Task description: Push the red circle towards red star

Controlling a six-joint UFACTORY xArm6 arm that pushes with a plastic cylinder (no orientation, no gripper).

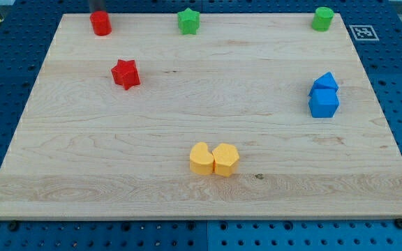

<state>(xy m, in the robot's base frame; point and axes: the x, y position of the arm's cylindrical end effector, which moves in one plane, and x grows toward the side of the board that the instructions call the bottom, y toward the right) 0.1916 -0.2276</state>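
Camera view showed my tip (99, 10) touching the red circle's (101, 23) far side, holding nothing; red star (125, 73) lay nearer, slightly right.

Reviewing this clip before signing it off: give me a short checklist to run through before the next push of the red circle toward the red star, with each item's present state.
1. Red circle located, near the view's top left edge of the board: ok.
2. Red star located, below and slightly right of the circle, apart from it: ok.
3. Path between circle and star free of other blocks: ok.
4. My tip placed behind the circle, on the side away from the star: ok, it shows just above the circle at the view's top.
5. Tip touching the circle: cannot tell.
6. Green star well off the push line: ok.
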